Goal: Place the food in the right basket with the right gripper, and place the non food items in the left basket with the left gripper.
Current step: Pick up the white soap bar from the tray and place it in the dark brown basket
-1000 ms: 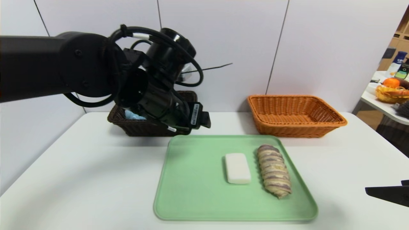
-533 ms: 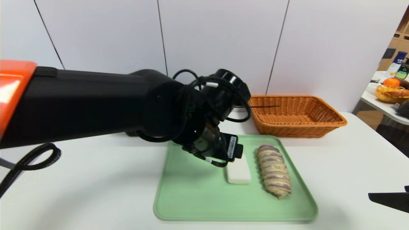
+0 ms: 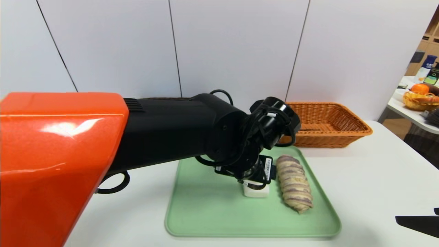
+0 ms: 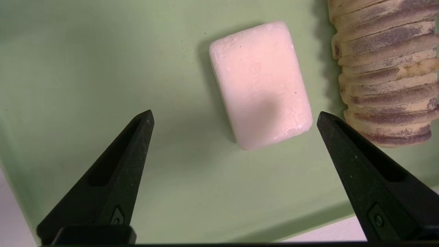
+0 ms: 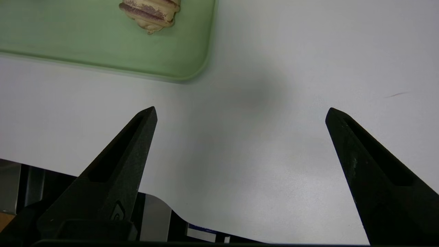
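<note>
soap [image 4: 260,84]: still on tray [image 4: 103,68], between my wide-open left claw [image 4: 235,116] tips
bread [image 4: 386,72]: unsorted, beside it
right claw [image 5: 240,113]: spread open, idle

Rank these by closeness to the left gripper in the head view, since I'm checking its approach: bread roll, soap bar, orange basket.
1. Soap bar: on the green tray, directly under the left gripper, its jaws open.
2. Bread roll: on the tray, just to the soap's right.
3. Orange basket: off the tray, behind it to the right, by the wall.
</note>
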